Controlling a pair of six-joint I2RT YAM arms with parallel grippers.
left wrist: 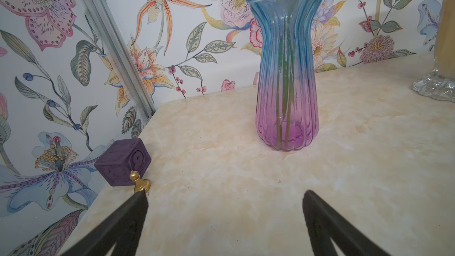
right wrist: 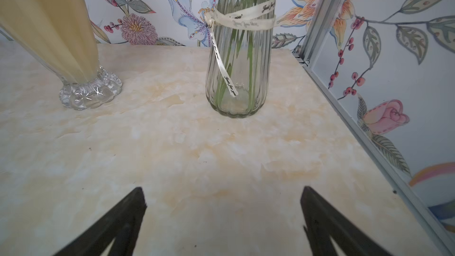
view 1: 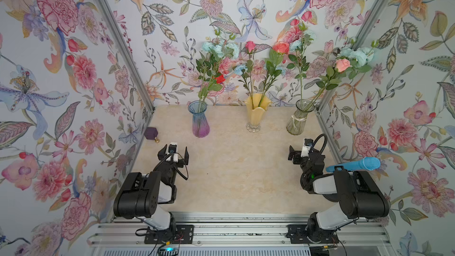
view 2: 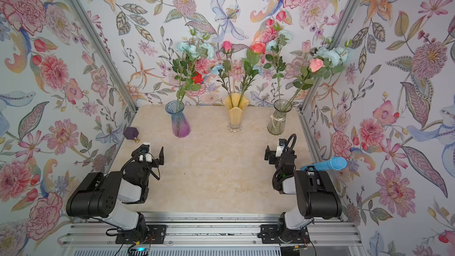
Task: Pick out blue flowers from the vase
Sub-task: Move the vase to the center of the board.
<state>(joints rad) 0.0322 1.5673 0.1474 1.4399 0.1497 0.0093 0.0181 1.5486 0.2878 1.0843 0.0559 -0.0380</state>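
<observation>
Hovering low over the table (view 1: 234, 181), well short of the three vases at the back, the left tool (left wrist: 224, 193) and the right tool (right wrist: 222, 188) are both gaping wide and carrying nothing. The blue flowers (view 1: 219, 47) are standing high among pink, coral and red roses (view 1: 281, 47), shared between the blue-and-purple vase (view 1: 200, 121), the yellow vase (view 1: 256, 115) and the clear ribbed vase (view 1: 298, 120). None is looking picked yet, so a reach is likely coming first: each tool is probably doing best by rising to a bare stretch of stem above a rim, pinching that one blue stem only, and lifting straight up so the glass is not tipping.
</observation>
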